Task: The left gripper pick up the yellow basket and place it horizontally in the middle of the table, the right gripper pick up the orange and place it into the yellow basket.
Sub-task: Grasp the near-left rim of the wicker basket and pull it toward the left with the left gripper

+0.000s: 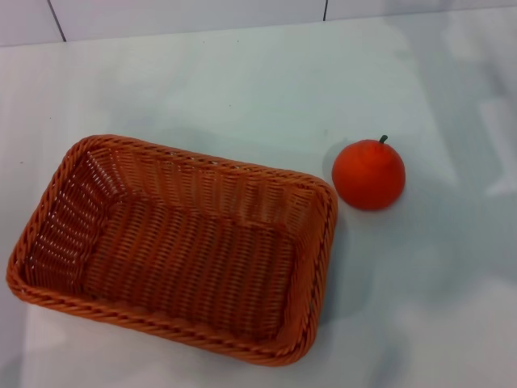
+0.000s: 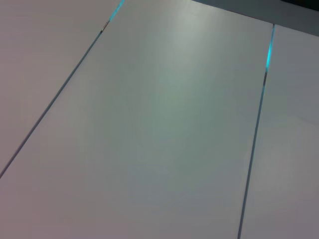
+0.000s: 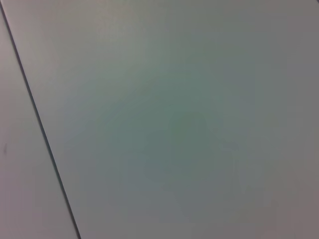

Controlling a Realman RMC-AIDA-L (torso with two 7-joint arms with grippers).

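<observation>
The yellow basket, an orange-brown woven rectangular basket, sits on the white table at the left front in the head view, its long side slanting a little, and it is empty. The orange, round with a small dark stem, rests on the table just right of the basket's far right corner, not touching it. Neither gripper shows in any view. Both wrist views show only plain pale panels with thin dark seams.
The table's far edge meets a pale panelled wall at the top of the head view. Bare tabletop lies beyond and right of the orange.
</observation>
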